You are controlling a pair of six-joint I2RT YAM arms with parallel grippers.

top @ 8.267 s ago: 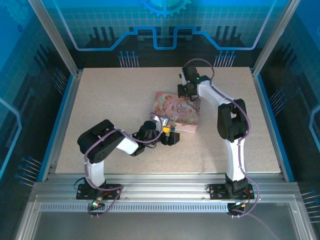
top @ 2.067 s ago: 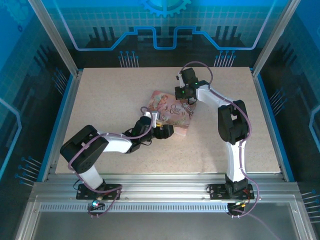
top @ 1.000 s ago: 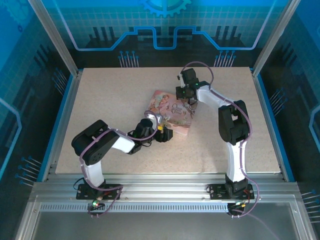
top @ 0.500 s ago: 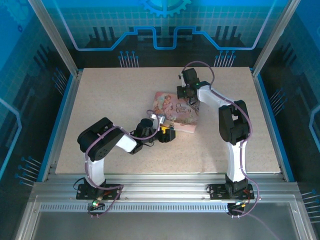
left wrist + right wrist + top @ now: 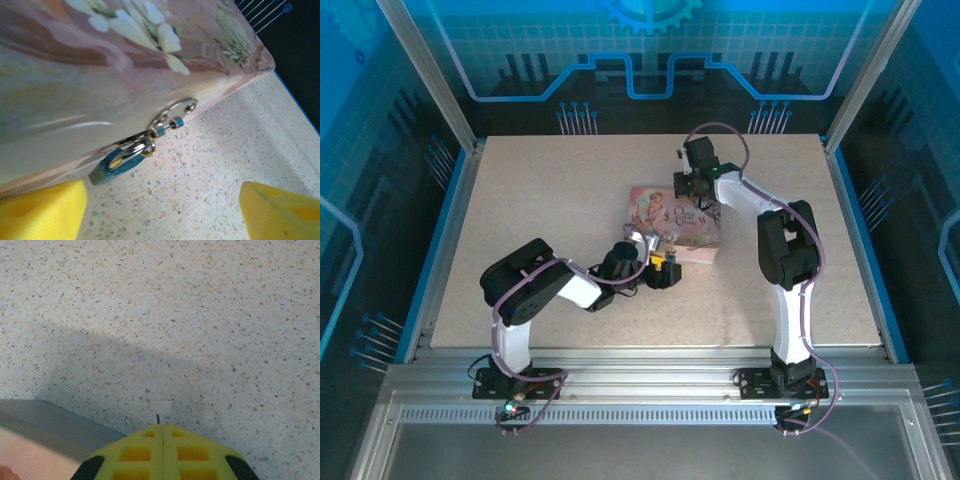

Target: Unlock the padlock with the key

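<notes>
Left wrist view: padlock [image 5: 116, 169] hangs on the box [image 5: 75, 75] hasp, ahead of left hand [image 5: 160, 215], fingers apart; right hand [image 5: 160, 434] pressed together; unlocking seems undone.

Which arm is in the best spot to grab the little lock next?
Left. The left gripper is open and faces the padlock hanging from the pink box's side. The right gripper is shut, pointing at the table beyond the box.

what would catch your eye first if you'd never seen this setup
The pink box with its cartoon print lies mid-table. In the left wrist view a small teal padlock hangs at the box's lower edge, and the left gripper is open before it, yellow tips wide apart.
</notes>
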